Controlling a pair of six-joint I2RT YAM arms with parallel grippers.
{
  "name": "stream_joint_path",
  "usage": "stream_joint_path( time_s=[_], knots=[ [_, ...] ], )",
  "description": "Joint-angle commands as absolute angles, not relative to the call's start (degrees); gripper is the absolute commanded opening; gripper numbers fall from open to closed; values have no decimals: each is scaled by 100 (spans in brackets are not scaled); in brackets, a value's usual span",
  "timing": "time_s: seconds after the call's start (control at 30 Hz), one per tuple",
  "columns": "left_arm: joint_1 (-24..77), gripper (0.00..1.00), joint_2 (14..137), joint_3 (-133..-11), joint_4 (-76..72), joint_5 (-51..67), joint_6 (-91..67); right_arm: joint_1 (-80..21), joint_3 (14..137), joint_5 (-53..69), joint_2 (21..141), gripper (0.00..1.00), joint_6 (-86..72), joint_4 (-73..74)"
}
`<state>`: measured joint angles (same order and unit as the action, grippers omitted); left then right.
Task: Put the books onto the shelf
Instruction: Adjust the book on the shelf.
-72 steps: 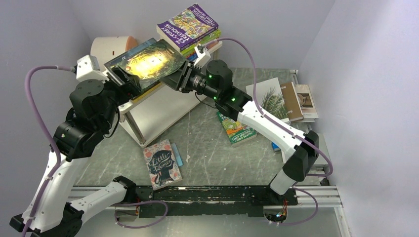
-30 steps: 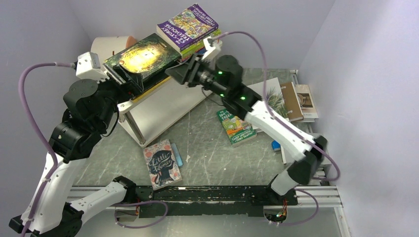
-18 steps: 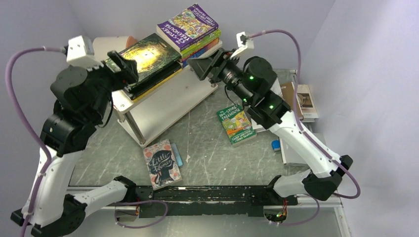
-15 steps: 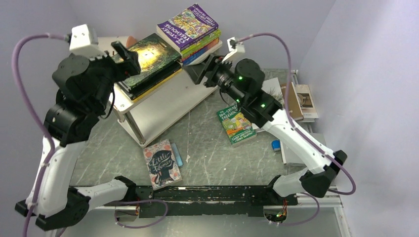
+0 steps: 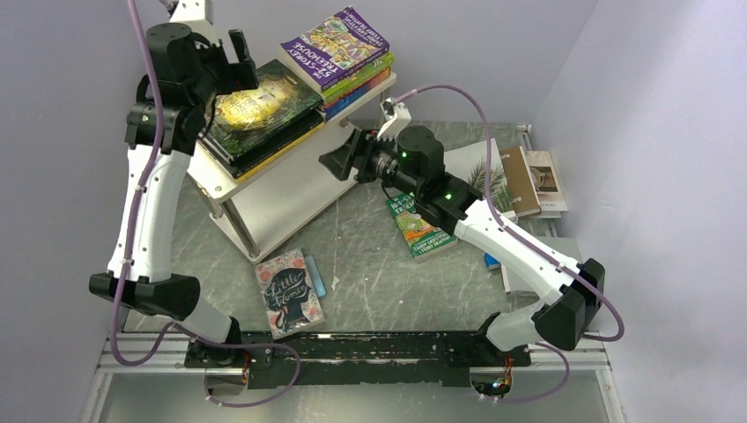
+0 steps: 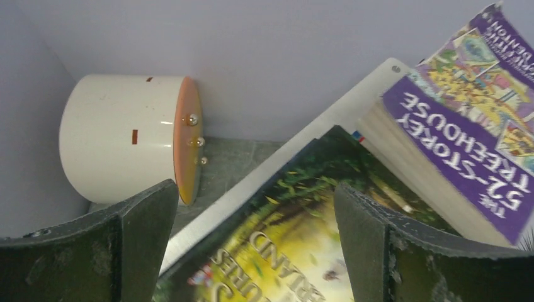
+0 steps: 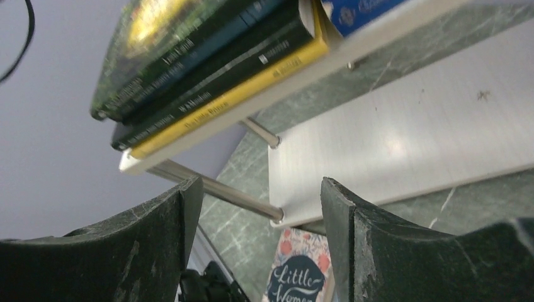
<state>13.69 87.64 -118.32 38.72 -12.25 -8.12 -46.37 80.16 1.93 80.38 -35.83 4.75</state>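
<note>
The left gripper [image 5: 236, 55] hangs above the left end of the shelf [image 5: 295, 189] with its jaws spread wide and nothing between them. The left wrist view looks down between the fingers [image 6: 135, 242] at the green-gold book [image 5: 262, 99]. The right gripper [image 5: 338, 164] is also parted and empty, clear of the shelf's front edge and aimed between its two boards.

The green-gold book lies flat, cover up, on top of a black book [image 7: 214, 60] and a yellow book [image 7: 239, 88] at the left end of the top board. Its long axis runs along the shelf's length, and the stack's spines face the front edge, toward the right gripper. At the far-right end of the same board a purple Treehouse book [image 5: 335, 40] tops a second flat pile, roughly parallel to the first.

On the worktop [image 5: 370, 273], the Little Women book [image 5: 289, 293] lies cover up near the near edge, in front of the shelf. A green Treehouse book [image 5: 421, 231] lies partly under the right forearm, and white and brown books [image 5: 515, 176] lie by the right edge.

The left arm stands tall and nearly straight from the near-left corner, its wrist bent over the shelf. The right arm folds at a low elbow near the right edge and reaches left to about the middle. A white cylinder [image 6: 119, 145] lies behind the shelf.
</note>
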Motion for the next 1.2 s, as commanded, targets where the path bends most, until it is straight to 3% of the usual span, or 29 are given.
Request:
stream_joint_path(
  time_s=[0.0, 0.1, 0.4, 0.67, 0.83, 1.17],
  knots=[
    [620, 97, 8855, -11962, 3675, 469, -826, -4673, 7675, 476, 7837, 72, -3741, 228],
    [175, 97, 8942, -11726, 3472, 1454, -958, -4712, 7586, 499, 7858, 72, -3816, 153],
    [-981, 85, 9072, -11079, 2883, 4495, -1537, -4964, 7865, 401, 8199, 72, -3846, 26],
    [-1001, 83, 9260, -11050, 3251, 4773, -1293, -5330, 8186, 185, 8585, 70, -3591, -602],
    [-994, 67, 9112, -10863, 3107, 4983, -1286, -5402, 8584, 192, 8891, 61, -3459, -703],
    [-999, 46, 8974, -10562, 2867, 5305, -1503, -5423, 9128, 125, 9405, 50, -3326, -827]
  ],
)
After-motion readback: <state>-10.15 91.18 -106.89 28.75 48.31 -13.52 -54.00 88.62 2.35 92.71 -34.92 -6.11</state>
